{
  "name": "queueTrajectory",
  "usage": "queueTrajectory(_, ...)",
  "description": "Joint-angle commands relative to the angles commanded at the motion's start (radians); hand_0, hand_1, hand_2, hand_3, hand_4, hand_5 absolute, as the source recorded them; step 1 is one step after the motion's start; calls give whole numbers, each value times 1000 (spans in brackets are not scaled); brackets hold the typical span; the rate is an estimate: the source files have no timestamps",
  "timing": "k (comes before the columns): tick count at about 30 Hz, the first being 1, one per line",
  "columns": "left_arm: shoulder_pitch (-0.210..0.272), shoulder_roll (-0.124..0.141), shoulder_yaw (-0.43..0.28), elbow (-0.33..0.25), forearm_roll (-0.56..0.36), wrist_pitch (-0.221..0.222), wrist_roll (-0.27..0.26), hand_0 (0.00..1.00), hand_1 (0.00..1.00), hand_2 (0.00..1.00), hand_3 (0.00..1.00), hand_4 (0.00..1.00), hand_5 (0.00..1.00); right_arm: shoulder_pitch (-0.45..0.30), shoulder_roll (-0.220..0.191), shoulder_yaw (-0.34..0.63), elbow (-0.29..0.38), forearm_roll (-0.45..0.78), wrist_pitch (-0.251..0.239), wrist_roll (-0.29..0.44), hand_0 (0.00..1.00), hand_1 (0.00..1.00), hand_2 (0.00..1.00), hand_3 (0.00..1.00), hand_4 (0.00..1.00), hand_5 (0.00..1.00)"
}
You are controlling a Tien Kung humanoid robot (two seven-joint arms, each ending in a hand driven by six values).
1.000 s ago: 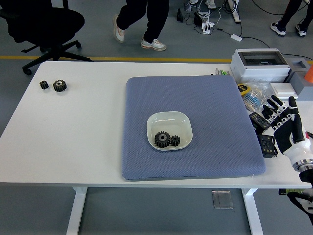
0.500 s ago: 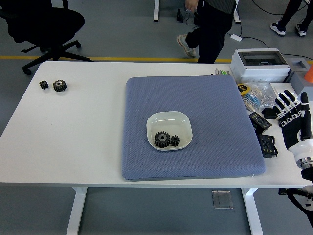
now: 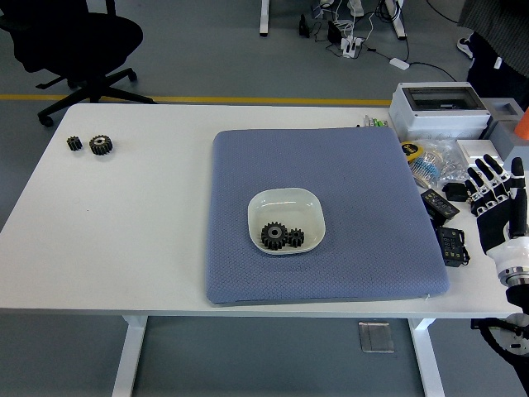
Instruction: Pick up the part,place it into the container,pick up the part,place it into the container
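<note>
A white bowl (image 3: 288, 203) sits in the middle of a blue-grey mat (image 3: 322, 165). Two black gears lie in it: a larger one (image 3: 274, 235) and a smaller one (image 3: 296, 238) touching its right side. Two more black gears lie on the bare table at the far left, a small one (image 3: 74, 143) and a larger one (image 3: 101, 145). My right hand (image 3: 496, 203) is at the right edge, off the mat, fingers spread and holding nothing. My left arm is out of view.
At the right of the mat lie small black devices (image 3: 451, 245), a bag of small parts (image 3: 434, 161) and a grey-white box (image 3: 438, 107). A black office chair (image 3: 74, 41) stands beyond the table. A person's dark clothing (image 3: 500, 33) shows at the top right corner.
My right hand has drawn back to the right, away from the mat, and stays open. The person behind the table walked from the left to the right.
</note>
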Motion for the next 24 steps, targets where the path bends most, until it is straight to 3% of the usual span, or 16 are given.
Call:
queueTrajectory(16,-13,0,-28,0,21,10,-15,744,745,780,580,658,596,-4,0,-6,10,46,-52,75,879,811,817,681,998,740)
queueTrajectory(24,-17,0,0,0,11,7,-9,734,750,781,577,659,595,-8,-3,-3,33,81,-54,90,857,802,818,666,998,720)
